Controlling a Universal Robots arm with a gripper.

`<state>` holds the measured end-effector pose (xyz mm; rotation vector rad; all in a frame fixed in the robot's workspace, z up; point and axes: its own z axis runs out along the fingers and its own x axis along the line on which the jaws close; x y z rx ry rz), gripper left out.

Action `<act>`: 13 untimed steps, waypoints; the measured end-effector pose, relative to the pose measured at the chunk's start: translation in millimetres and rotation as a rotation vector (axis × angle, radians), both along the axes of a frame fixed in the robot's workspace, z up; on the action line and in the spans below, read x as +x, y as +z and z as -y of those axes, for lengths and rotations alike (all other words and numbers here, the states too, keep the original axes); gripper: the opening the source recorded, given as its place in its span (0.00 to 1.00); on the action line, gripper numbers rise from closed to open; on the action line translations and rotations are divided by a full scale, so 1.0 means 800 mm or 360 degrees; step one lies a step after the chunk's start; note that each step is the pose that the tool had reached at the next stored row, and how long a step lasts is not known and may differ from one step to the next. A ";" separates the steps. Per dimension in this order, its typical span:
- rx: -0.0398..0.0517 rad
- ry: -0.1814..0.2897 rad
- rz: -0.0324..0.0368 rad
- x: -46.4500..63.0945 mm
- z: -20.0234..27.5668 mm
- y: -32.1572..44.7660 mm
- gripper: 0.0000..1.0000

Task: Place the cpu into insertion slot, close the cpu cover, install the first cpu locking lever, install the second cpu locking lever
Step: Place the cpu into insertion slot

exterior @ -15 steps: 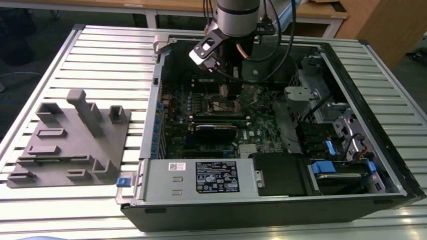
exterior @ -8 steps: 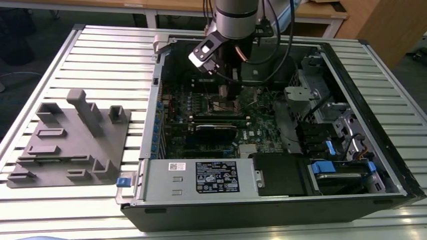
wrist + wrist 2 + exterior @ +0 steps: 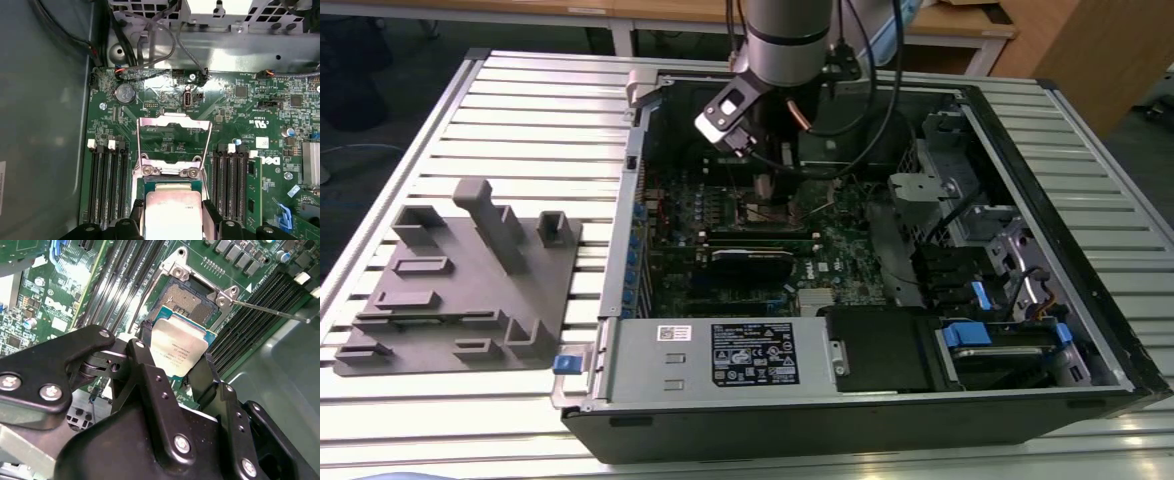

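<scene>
In both wrist views my gripper [image 3: 176, 347] [image 3: 172, 210] is shut on the cpu [image 3: 177, 354] [image 3: 172, 215], a small square chip with a silvery top and a green edge. It hangs just above the board, partly over the insertion slot [image 3: 192, 297], whose dark centre and silver rim show past the chip. The cpu cover [image 3: 174, 121], a thin silver frame, stands swung open beyond the slot. A thin locking lever [image 3: 270, 310] juts out beside the slot. In the exterior view the gripper [image 3: 765, 190] reaches down into the open computer case.
Long black memory slots [image 3: 107, 180] [image 3: 232, 180] flank the socket on the green motherboard [image 3: 841, 250]. Case walls, a drive cage [image 3: 961, 190] and cables surround the arm. A grey fixture [image 3: 467, 270] lies on the slatted table at the exterior view's left.
</scene>
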<state>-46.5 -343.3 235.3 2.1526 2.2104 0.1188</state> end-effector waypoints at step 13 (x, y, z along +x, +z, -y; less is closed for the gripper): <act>0.0000 0.0000 0.0000 -0.002 -0.0008 -0.0131 0.54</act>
